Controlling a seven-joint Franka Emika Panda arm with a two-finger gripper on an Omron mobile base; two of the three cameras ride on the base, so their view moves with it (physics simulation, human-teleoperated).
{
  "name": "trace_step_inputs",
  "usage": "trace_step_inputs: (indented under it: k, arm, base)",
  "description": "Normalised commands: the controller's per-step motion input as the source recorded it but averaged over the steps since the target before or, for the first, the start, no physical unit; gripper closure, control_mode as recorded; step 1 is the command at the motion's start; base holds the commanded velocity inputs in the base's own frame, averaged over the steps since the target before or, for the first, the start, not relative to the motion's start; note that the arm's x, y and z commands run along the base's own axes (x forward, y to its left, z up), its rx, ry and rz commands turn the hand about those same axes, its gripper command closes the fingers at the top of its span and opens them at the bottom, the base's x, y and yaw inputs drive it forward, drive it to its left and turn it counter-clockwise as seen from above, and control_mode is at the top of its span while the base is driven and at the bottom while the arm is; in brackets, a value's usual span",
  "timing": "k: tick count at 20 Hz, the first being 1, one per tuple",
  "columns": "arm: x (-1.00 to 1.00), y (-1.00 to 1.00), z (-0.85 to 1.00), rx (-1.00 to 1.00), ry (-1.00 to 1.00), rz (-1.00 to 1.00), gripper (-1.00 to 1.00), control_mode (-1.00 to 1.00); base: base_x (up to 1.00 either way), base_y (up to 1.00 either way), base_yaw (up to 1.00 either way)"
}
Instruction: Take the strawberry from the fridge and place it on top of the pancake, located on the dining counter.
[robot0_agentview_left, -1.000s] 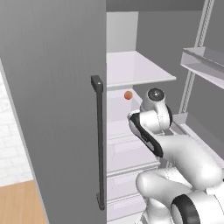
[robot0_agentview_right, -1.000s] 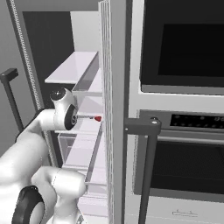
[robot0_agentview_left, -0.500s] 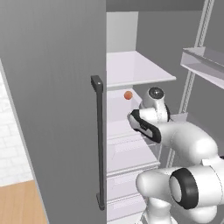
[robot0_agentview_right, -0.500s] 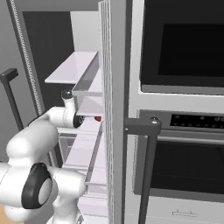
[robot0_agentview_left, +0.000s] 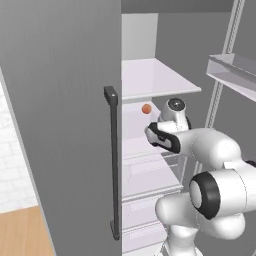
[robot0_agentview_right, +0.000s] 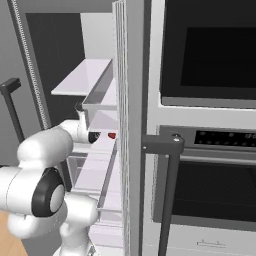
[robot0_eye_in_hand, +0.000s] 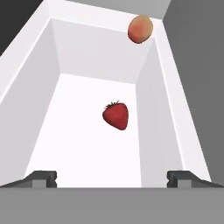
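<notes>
The fridge (robot0_agentview_left: 65, 100) is found with its door swung open in the left base view, the grey door panel occupying the left half of the frame and one long dark bar handle (robot0_agentview_left: 114, 160) running down its edge. White shelves (robot0_agentview_left: 155, 77) and drawers are seen inside, at centre frame. The white arm is reached into the fridge interior from the lower right of that view.

In the hand view, the strawberry (robot0_eye_in_hand: 116, 115) is observed lying on the white floor of a narrow white compartment (robot0_eye_in_hand: 65, 127), a little right of frame centre. It is dark red, with its green cap toward the top of the frame. An orange round fruit (robot0_eye_in_hand: 140, 29) is noted at the upper right of the same view, near the far right corner of the compartment and well apart from the strawberry. The same orange fruit is visible at centre of the left base view, just under the upper shelf.

The gripper (robot0_eye_in_hand: 111, 177) is recorded with its two dark fingertips (robot0_eye_in_hand: 41, 178) spread wide at the bottom corners of the hand view. Nothing is held between them. The strawberry lies beyond the tips, clear of both.

In the right base view, a small red spot, taken to be the strawberry, is seen at centre left beside the door edge.
</notes>
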Motion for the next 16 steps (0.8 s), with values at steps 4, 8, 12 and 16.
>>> trace_step_inputs:
  k: [4,8,12,16]
  arm:
    - [0.28,-0.10,-0.16,0.00,0.02,0.00,-1.00,-1.00]
    - [0.31,-0.01,-0.25,0.01,0.03,0.00,-1.00,-1.00]
    - [0.33,0.00,-0.25,0.00,0.00,0.00,-1.00,-1.00]
    - [0.33,0.00,-0.18,0.00,0.00,0.00,-1.00,-1.00]
  base:
    - [0.00,0.00,0.00]
    - [0.00,0.00,0.00]
    - [0.00,0.00,0.00]
    - [0.00,0.00,0.00]
